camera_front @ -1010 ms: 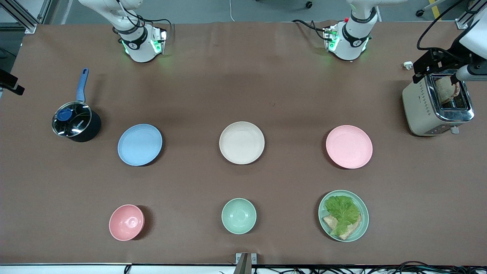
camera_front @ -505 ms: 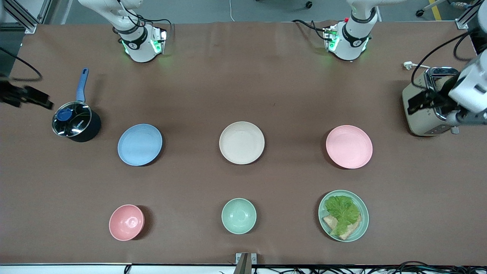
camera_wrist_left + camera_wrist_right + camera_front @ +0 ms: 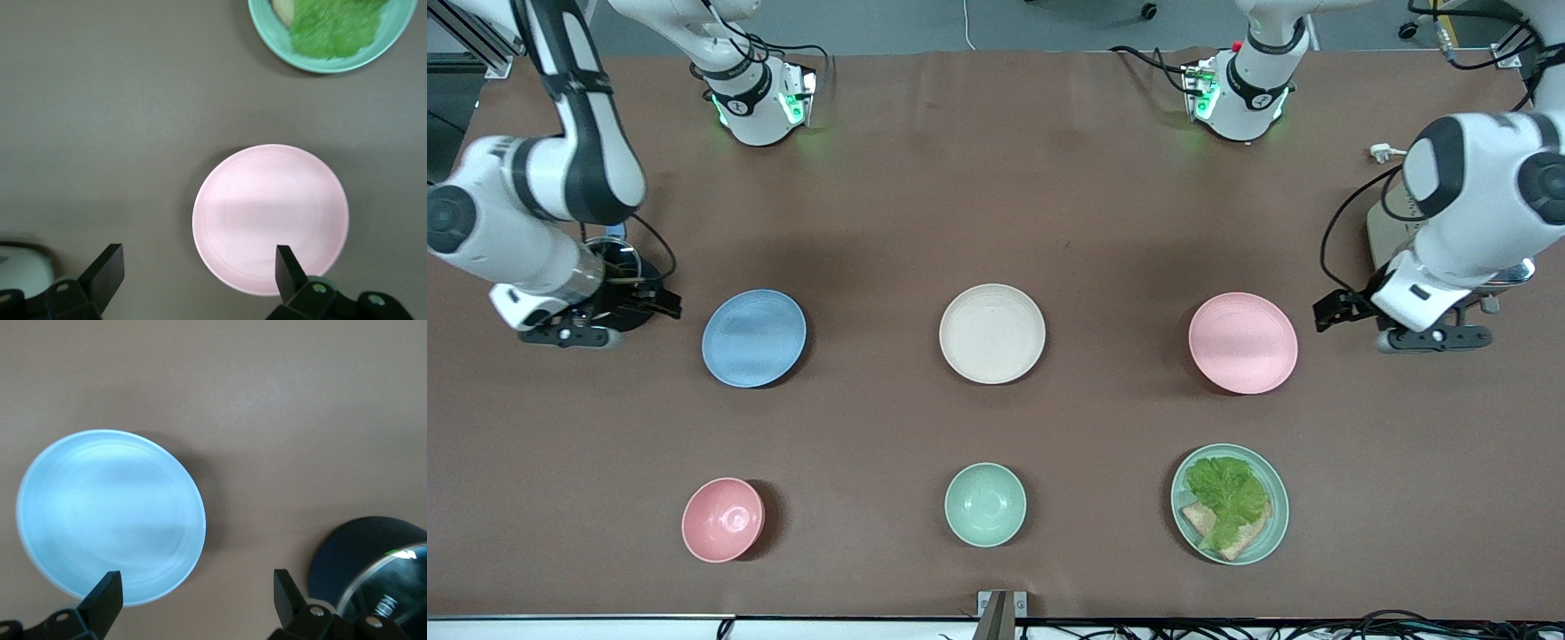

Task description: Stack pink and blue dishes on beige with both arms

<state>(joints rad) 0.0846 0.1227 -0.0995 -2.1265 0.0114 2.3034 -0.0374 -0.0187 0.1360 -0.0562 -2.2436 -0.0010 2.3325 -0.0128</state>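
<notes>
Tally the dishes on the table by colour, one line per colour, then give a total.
Pink: 2, the pink plate and the pink bowl
Green: 2, the green bowl and the green plate holding lettuce and bread
Blue: 1, the blue plate
Beige: 1, the beige plate
Total: 6

I'm seeing matte plates, pink (image 3: 1242, 342), blue (image 3: 753, 338) and beige (image 3: 991, 333), sitting on a dull brown papery desk (image 3: 996, 178); the pot's lid (image 3: 387, 593) is looking glassy.

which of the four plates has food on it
The mint-green plate, nearer the front camera than the pink plate: it holds lettuce and bread. The pink, beige and blue plates are bare.
</notes>
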